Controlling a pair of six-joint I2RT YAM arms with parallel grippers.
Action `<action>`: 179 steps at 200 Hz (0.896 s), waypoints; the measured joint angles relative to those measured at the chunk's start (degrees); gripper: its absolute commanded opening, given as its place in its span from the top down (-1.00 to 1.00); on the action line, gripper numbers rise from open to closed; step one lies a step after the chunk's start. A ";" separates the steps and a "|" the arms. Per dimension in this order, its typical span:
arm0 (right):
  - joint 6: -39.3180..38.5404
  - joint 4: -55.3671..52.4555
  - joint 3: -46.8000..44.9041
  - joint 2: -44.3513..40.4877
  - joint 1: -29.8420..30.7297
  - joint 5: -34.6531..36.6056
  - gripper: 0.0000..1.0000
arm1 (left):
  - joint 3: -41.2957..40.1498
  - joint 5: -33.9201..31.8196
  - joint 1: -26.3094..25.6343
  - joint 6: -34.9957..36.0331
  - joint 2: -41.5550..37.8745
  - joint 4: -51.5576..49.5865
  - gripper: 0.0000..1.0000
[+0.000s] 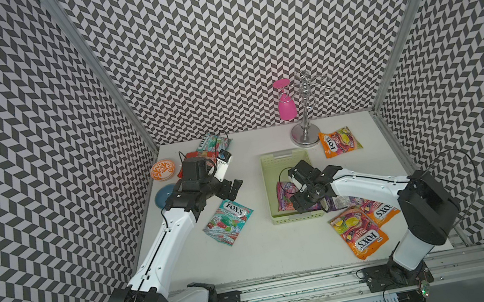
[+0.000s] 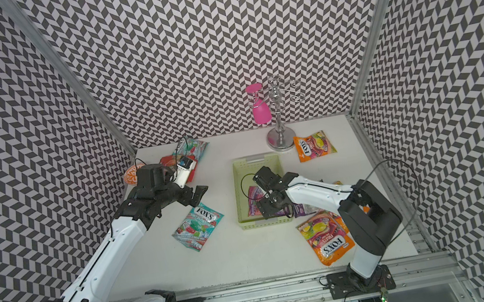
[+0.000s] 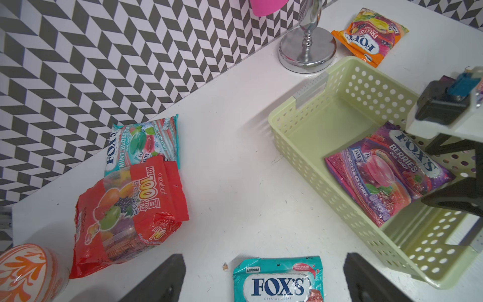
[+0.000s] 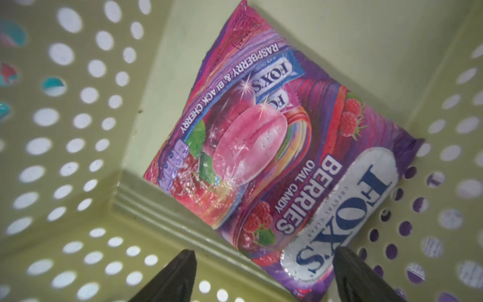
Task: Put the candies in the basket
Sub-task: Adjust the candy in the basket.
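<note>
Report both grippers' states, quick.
Left gripper: open, holding nothing.
Right gripper: open, empty, over the purple bag lying in the basket.

In both top views the basket (image 1: pixel 271 193), a pale green perforated tray, sits right of centre, with a purple berries bag (image 4: pixel 261 146) lying face-up in its lower half. Outside lie a near teal bag (image 1: pixel 229 221) at centre and a far teal bag (image 1: pixel 210 142) at upper left, overlapped by a red bag (image 3: pixel 130 211). One orange bag (image 1: pixel 340 141) lies at upper right, two overlapping orange bags (image 1: pixel 357 232) at lower right, and what may be a second purple bag (image 1: pixel 339 203) sits by the basket's corner.
</note>
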 measured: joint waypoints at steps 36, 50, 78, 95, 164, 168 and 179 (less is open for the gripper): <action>1.33 0.07 0.76 3.89 0.57 3.87 -0.69 | 0.00 1.62 1.73 -0.15 0.00 0.22 -0.98; 2.03 -0.04 1.29 4.55 0.74 5.16 -0.67 | 0.02 2.12 2.32 -0.33 0.00 0.22 -0.99; 2.99 0.04 2.58 5.57 0.74 6.62 -0.66 | 0.02 3.26 2.91 -0.42 0.00 0.24 -0.98; 3.58 0.68 3.30 6.12 0.74 7.02 -0.66 | 0.02 4.13 3.04 -0.46 0.00 0.24 -0.99; 4.48 5.66 8.33 9.57 0.72 6.58 -0.61 | -6.16 15.37 2.40 -5.97 2.99 5.70 -0.97; 4.50 5.75 8.63 9.77 0.72 6.47 -0.61 | -6.60 15.67 2.23 -6.43 3.54 6.03 -0.97; 4.50 5.70 9.20 9.90 0.72 6.21 -0.61 | -7.61 16.72 1.40 -7.93 5.66 6.69 -0.95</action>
